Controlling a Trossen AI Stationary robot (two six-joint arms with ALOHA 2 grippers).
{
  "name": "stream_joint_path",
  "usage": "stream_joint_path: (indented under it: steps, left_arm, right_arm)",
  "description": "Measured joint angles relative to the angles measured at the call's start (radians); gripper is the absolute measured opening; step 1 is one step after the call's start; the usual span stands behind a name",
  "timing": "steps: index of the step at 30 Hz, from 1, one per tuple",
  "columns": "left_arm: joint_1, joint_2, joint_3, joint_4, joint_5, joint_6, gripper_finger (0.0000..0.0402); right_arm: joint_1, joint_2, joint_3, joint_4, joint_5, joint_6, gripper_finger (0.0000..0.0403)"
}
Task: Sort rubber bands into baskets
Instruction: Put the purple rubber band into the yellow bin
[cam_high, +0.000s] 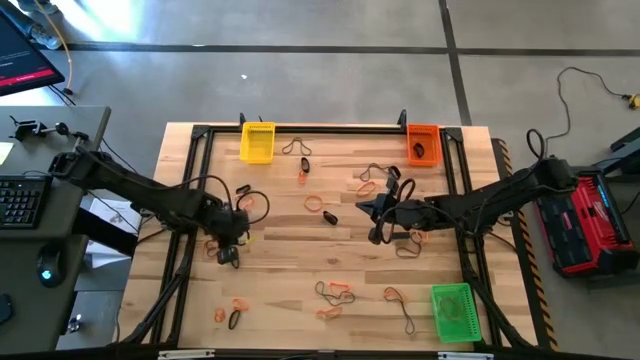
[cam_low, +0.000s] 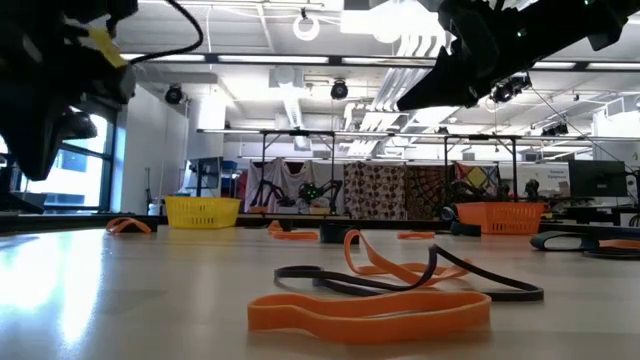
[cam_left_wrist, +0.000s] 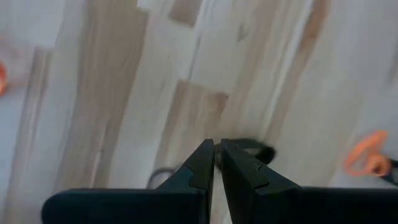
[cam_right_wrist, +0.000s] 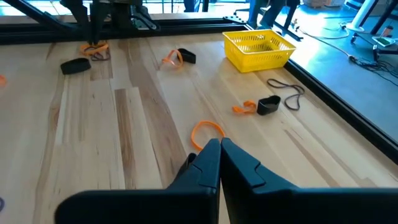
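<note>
Mid-pick: the left gripper, at the high view's left-centre, has its fingers nearly closed over a dark thin rubber band on the wooden bench. Whether it grips is unclear. Right gripper fingers are closed and empty. Next, I judge: reopen and close again over the same spot.

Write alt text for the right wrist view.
The right end effector, fingers shut and empty, points across a wooden table strewn with orange and black rubber bands; an orange band lies just ahead of its tips. Farther off a yellow basket sits near the table's edge, and the other arm stands over more bands.
</note>
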Motion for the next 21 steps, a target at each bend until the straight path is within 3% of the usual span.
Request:
stream_joint_path:
  steps: [17,21]
  left_arm:
    - [0.000,0.187,0.000,-0.084,0.004,0.034,0.0020]
    - [-0.005,0.227,0.000,-0.081,0.031,0.034,0.0026]
  right_arm:
    - [0.000,0.000,0.000,0.002,-0.004,-0.015,0.0000]
    - [0.003,0.000,0.000,0.023,-0.078,0.000,0.0000]
